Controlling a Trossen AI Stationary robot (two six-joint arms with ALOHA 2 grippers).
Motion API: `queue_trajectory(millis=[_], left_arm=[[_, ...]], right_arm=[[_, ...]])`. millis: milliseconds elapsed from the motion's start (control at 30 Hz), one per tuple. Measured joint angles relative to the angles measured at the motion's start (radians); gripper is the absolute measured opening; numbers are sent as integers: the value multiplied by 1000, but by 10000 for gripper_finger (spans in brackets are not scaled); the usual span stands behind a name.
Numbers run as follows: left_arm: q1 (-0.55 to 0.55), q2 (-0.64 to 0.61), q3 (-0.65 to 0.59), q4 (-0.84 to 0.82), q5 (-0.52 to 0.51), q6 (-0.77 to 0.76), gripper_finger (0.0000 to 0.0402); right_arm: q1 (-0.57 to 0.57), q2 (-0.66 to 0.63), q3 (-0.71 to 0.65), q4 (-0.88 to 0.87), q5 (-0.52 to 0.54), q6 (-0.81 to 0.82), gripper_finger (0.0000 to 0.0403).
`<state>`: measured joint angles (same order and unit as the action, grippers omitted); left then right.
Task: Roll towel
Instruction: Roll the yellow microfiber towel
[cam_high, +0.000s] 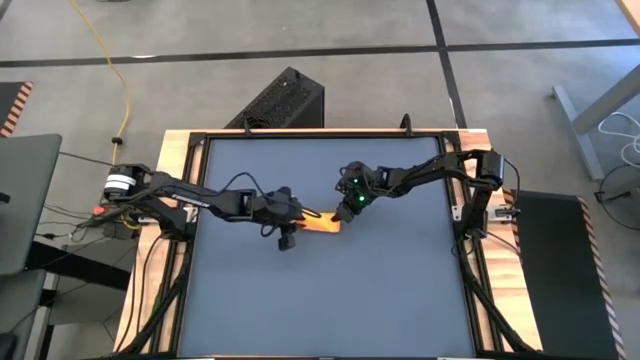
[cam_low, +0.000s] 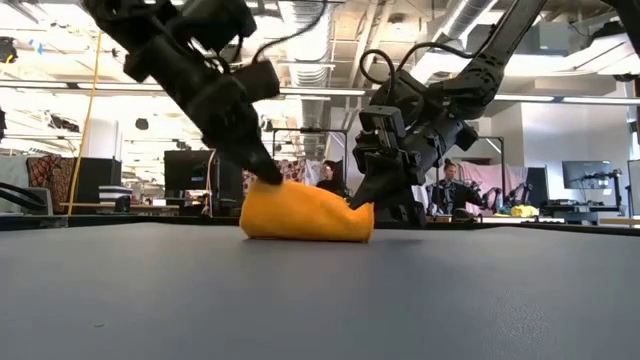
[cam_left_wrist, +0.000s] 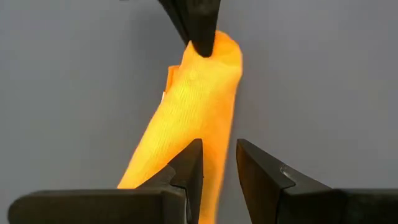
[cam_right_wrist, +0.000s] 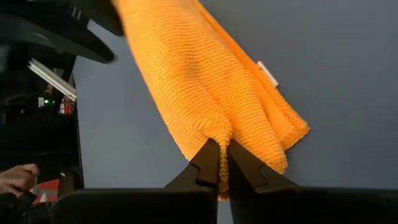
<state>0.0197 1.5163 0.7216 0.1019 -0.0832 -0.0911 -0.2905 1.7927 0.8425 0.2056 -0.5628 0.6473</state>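
Note:
The yellow-orange towel (cam_high: 322, 222) lies bunched into a short thick roll on the dark blue tabletop (cam_high: 330, 300), near its middle. In the low view the towel (cam_low: 305, 215) rests on the table along its underside. My left gripper (cam_high: 303, 217) is over the towel's left end, partly open. My right gripper (cam_high: 343, 212) is at the towel's right end, shut on it. The towel stretches between the two grippers in both wrist views. My left gripper has its two fingers apart above the towel's left end (cam_left_wrist: 214, 155), with no cloth pinched between them. It comes slanting down from the table's left, along the roll. The towel lies on the table. My right gripper pinches a bunched fold at the towel's right end (cam_right_wrist: 221, 134) between its two fingertips, several layers together. It comes slanting down from the table's right. A loose folded edge with a white tag (cam_right_wrist: 268, 73) lies beside the fingers on the table.
A wooden frame (cam_high: 180, 150) borders the tabletop. A black box (cam_high: 280, 100) stands on the floor beyond the far edge. People sit in the room behind (cam_low: 450, 180), and a person's hand (cam_right_wrist: 15, 177) shows off the table's left side.

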Motion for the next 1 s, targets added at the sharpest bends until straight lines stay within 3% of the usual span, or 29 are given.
queue_trajectory(millis=[200,367,667,833,1000], left_arm=[[15,117,0,25,-19,-93,84],[15,155,1,25,25,-131,84],[22,152,1,24,26,-140,84],[22,152,1,23,27,-141,84],[22,152,1,22,31,-143,84]], right_arm=[[1,0,0,-7,2,-8,36],[-6,0,0,1,11,-35,46],[-60,-21,0,10,-73,-53,111],[-86,-61,0,-7,-69,-74,153],[-82,-119,-1,4,-51,-90,167]])
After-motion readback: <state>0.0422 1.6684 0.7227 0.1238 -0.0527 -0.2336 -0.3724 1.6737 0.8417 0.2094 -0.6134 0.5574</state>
